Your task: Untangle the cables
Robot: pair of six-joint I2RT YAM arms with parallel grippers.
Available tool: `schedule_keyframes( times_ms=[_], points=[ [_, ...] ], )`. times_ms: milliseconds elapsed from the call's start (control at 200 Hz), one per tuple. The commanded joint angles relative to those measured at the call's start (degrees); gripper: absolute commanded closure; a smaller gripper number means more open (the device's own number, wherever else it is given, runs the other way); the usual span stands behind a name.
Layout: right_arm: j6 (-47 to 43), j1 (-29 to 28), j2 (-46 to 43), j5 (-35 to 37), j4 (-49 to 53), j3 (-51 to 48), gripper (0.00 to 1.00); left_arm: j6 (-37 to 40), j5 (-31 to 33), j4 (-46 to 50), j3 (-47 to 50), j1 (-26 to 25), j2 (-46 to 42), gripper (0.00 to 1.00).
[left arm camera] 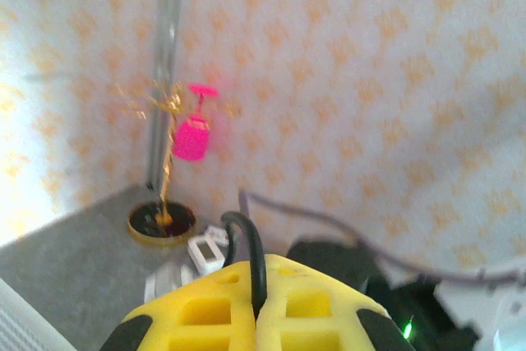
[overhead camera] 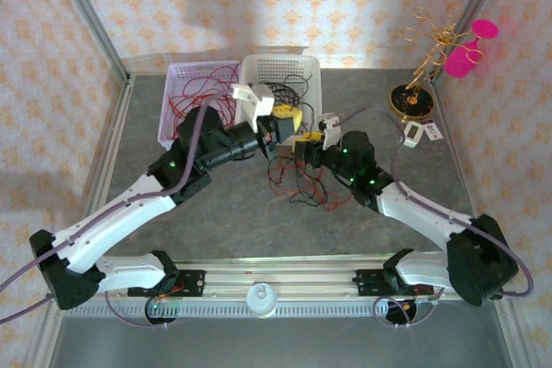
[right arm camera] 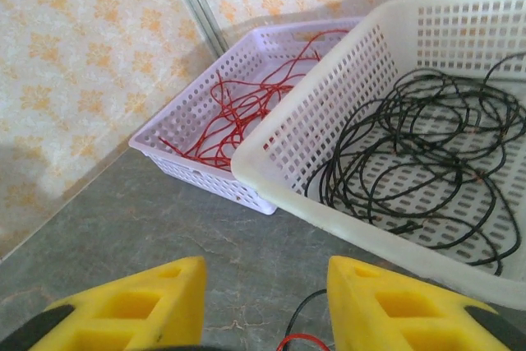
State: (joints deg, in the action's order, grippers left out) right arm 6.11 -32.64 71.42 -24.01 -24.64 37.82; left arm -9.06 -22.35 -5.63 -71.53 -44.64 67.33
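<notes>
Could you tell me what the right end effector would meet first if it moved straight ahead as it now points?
The right end effector would probably meet the white basket's near wall first, past bare table; depth is unclear.

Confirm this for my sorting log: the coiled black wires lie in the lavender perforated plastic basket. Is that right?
Not quite. The coiled black wires lie in the white perforated plastic basket, not in the lavender perforated plastic basket beside it, which holds thin red wires. The right wrist view shows this.
</notes>
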Motion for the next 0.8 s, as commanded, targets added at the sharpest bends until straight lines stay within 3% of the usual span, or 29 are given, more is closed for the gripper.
schedule_keyframes(
  times_ms=[0,180,320,435,791],
  points=[
    [3.76,-0.75,2.97,0.8,-8.63,-4.22,0.58,-0.48,5.88,3.04,-8.23,-0.09,-2.08,1.0],
    [6.9,-0.84,8.19,1.6,-14.06,-9.63,0.6,0.95,7.76,8.33,-20.29,-0.17,-0.6,1.0],
    [7.68,-0.89,10.85,2.82,-14.57,-11.99,0.62,3.76,13.5,9.16,-26.3,-0.12,0.46,1.0],
    [8.12,-0.85,10.95,4.46,-14.55,-13.92,0.61,6.69,18.89,8.5,-30.06,-0.06,1.17,1.0],
    [8.6,-0.84,12.78,12.33,-13.97,-17.91,0.57,18.97,23.79,4.74,-49.02,-0.01,9.0,1.0]
  ],
)
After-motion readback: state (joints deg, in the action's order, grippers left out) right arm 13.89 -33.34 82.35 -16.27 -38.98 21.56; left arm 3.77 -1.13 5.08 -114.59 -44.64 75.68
